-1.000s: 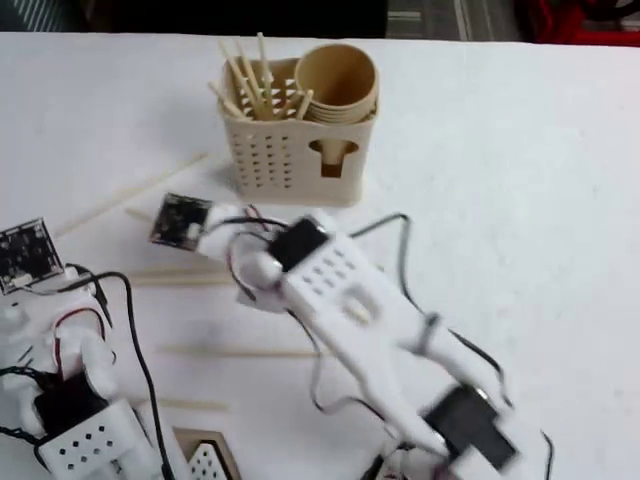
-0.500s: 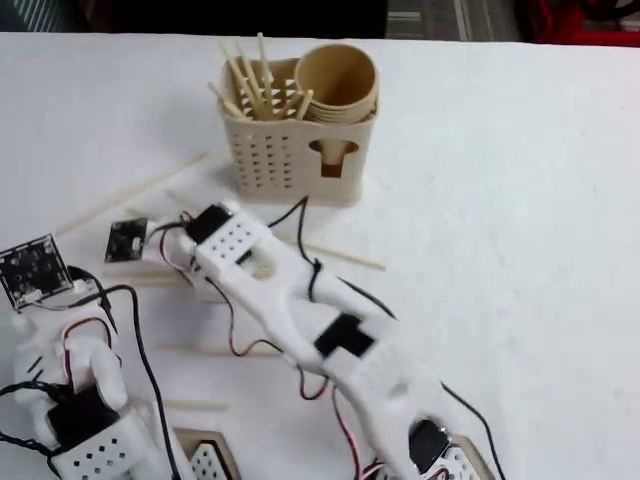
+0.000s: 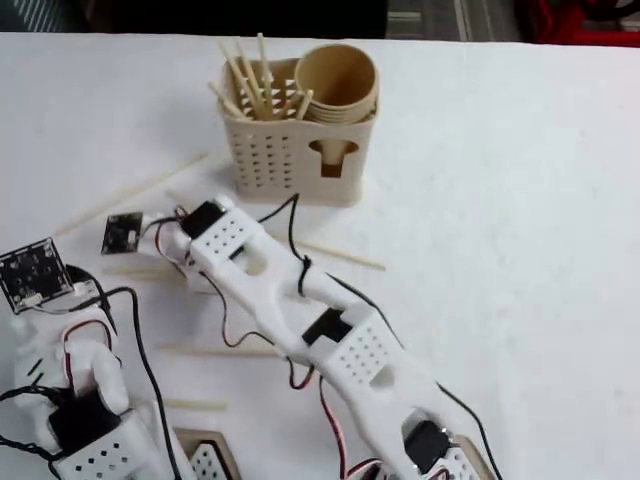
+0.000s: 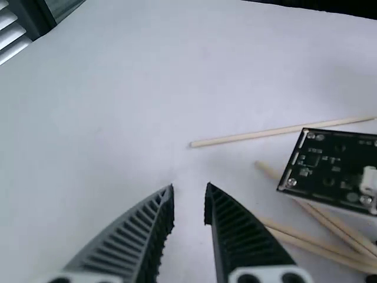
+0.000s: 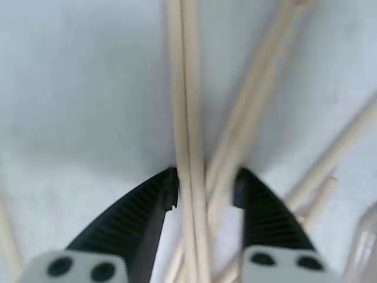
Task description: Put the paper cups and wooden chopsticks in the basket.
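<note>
As the right arm [image 3: 300, 310] swings left and drops onto the counter [image 3: 500, 200], its gripper [image 5: 203, 180] straddles two loose chopsticks [image 5: 187, 106], jaws apart, left of centre below the basket [image 3: 295, 165]. Closing should be next.

Bright, even light from overhead washes the white table [image 3: 520, 200] close to glare in the high view. There is only a thin, soft shadow at the foot of the basket [image 3: 290, 165] toward 6 o'clock, and a dark strip of room along 12 o'clock. The left wrist view is just as bright, with a faint shade beneath the left gripper [image 4: 188, 203], while under the right gripper [image 5: 203, 188] the chopsticks [image 5: 188, 118] throw soft grey shadows on a dimmer surface.
</note>
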Robot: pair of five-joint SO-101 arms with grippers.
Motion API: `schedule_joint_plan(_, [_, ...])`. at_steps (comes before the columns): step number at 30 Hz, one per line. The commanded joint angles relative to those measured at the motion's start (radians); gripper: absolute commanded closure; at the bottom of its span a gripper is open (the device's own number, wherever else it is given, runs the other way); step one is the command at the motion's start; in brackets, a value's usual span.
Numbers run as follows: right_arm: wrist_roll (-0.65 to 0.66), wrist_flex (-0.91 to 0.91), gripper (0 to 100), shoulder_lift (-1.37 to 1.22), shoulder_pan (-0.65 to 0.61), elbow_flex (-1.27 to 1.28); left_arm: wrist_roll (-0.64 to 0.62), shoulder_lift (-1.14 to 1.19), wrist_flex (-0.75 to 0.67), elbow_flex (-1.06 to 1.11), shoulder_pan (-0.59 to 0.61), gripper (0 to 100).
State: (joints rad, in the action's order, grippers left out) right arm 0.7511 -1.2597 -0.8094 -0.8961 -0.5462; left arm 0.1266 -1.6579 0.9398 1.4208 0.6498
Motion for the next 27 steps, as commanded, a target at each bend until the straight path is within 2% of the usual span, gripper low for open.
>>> schedule_joint_plan(1, [0.005,-0.016,98.1,-0.002,-0.004,-0.008,-0.005,-0.010,0.003,-0.006,0.010,90])
schedule_joint_plan(9, [0.005,-0.061,98.0,0.008,0.010,-0.011,-0.005,-0.010,0.003,-0.006,0.010,90])
schedule_joint_plan(27, [-0.054,-0.280,98.0,0.269,0.071,-0.021,-0.003,-0.012,-0.005,0.017,0.010,90])
